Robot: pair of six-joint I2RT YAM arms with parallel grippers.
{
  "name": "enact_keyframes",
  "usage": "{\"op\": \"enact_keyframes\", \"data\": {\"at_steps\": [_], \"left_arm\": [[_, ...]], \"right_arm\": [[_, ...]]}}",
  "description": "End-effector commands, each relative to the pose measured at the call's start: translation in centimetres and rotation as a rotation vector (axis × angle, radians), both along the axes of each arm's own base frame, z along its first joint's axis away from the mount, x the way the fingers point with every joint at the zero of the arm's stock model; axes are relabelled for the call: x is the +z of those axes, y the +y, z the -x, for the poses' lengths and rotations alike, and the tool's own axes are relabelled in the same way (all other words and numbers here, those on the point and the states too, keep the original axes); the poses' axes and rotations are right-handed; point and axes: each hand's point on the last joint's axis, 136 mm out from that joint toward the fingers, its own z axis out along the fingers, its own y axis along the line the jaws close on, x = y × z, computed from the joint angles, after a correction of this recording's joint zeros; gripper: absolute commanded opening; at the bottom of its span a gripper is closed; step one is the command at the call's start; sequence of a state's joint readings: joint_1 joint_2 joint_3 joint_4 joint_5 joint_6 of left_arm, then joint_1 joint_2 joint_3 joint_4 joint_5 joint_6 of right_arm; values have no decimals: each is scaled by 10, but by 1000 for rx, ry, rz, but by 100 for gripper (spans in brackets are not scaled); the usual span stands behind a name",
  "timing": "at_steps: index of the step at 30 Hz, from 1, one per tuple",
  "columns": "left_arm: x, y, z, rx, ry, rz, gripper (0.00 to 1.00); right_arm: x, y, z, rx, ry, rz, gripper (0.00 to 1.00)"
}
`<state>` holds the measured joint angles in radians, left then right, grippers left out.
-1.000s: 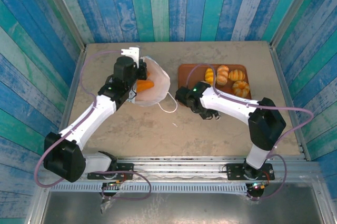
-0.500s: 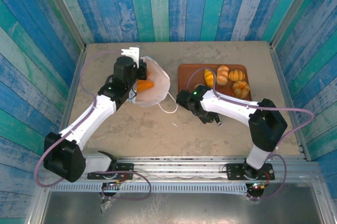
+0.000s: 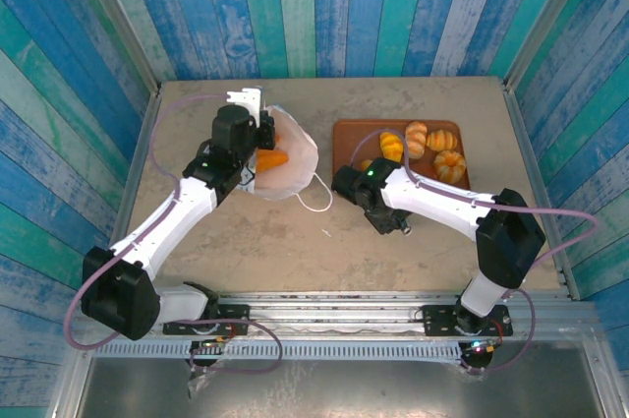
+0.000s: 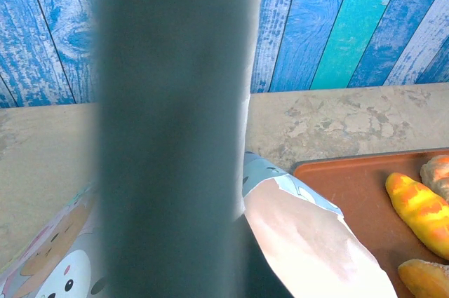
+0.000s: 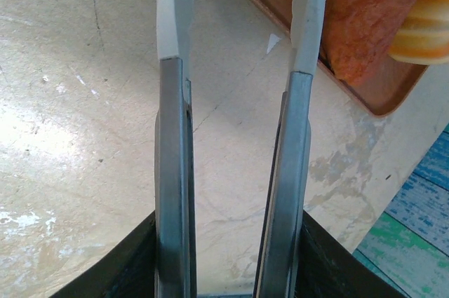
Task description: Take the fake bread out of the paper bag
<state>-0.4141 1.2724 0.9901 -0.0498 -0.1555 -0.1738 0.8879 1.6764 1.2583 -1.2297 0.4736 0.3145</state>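
The white paper bag point(image 3: 292, 168) lies on its side at the table's left, mouth open, with orange pieces of fake bread point(image 3: 272, 157) inside. My left gripper point(image 3: 261, 135) is shut on the bag's rim. In the left wrist view its blurred fingers point(image 4: 175, 130) block the middle, with bag paper point(image 4: 309, 242) beside them. Several fake breads point(image 3: 391, 146) lie on the brown tray point(image 3: 346, 133). My right gripper point(image 3: 388, 216) hangs open over bare table just in front of the tray. Nothing is between its fingertips point(image 5: 238, 3), and the tray corner point(image 5: 365, 66) is at their right.
The bag's cord handle point(image 3: 316, 197) loops onto the table between the bag and the right arm. Blue and green plank walls close in the table on three sides. Bare table lies in front of the bag and the tray.
The right gripper has drawn back from the tray toward the near edge, and its jaws have widened. The left arm and the bag have not moved.
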Motion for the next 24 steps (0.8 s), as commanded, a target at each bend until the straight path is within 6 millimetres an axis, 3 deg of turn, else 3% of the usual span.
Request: {"op": "enact_keyframes", "data": {"at_steps": [1, 12, 24], "left_arm": [[29, -2, 1, -8, -66, 39, 0], [30, -3, 1, -11, -68, 38, 0], [33, -3, 1, -18, -73, 35, 0]], "right_arm": [[-3, 4, 6, 26, 37, -12, 45], [20, 21, 0, 38, 1, -118, 45], [28, 30, -6, 47, -22, -155, 49]]}}
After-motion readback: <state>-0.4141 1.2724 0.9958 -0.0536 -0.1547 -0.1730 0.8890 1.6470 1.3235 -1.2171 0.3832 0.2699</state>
